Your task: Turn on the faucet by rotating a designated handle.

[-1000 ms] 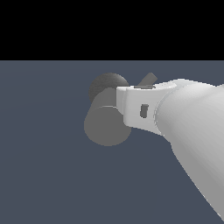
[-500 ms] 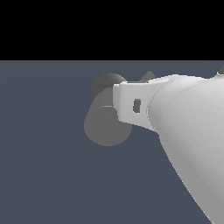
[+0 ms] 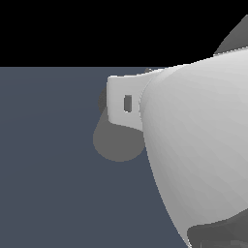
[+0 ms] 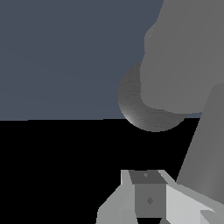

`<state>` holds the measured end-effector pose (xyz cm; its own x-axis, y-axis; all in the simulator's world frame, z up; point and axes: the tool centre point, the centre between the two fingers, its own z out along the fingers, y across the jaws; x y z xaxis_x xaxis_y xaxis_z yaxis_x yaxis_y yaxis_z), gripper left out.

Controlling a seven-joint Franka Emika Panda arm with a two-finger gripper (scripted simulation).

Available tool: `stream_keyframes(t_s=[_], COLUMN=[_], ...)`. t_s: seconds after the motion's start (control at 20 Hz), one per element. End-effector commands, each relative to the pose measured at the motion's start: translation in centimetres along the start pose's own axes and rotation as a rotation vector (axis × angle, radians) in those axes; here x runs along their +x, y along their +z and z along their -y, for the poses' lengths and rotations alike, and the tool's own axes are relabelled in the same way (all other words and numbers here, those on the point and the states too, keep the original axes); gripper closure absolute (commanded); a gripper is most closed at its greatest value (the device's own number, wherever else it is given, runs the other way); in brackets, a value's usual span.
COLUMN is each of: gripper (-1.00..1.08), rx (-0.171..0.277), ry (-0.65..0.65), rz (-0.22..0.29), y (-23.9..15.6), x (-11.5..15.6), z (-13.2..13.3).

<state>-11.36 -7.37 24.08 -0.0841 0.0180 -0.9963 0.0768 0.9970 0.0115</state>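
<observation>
Close up now, with the faucet (image 4: 183,52) just ahead of the gripper (image 4: 148,197), whose opening cannot be told, and the handle in sight; likely stiff, slick metal, best pushed near its outer tip.

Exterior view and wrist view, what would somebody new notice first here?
In the exterior view the white robot arm fills most of the view's right side, hiding much of the faucet, whose matte grey cylinder end shows just beyond it on the view's left. In the wrist view the faucet's darker rounded dome sits close ahead against the blue-grey floor. The pincer's state cannot be told.
</observation>
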Motion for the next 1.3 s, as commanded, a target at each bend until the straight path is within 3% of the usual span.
stream_keyframes(t_s=[0.0,0.05,0.1,1.25], gripper=[1.08,1.08,1.08,1.08], rx=[-0.072,-0.072,-0.016,-0.067], ry=[-0.007,-0.007,-0.012,-0.008], rz=[0.084,0.084,0.002,0.077], y=[0.0,0.0,-0.1,-0.4], x=[-4.0,-4.0,0.0,-4.0], z=[-4.1,-4.1,-1.0,-9.7])
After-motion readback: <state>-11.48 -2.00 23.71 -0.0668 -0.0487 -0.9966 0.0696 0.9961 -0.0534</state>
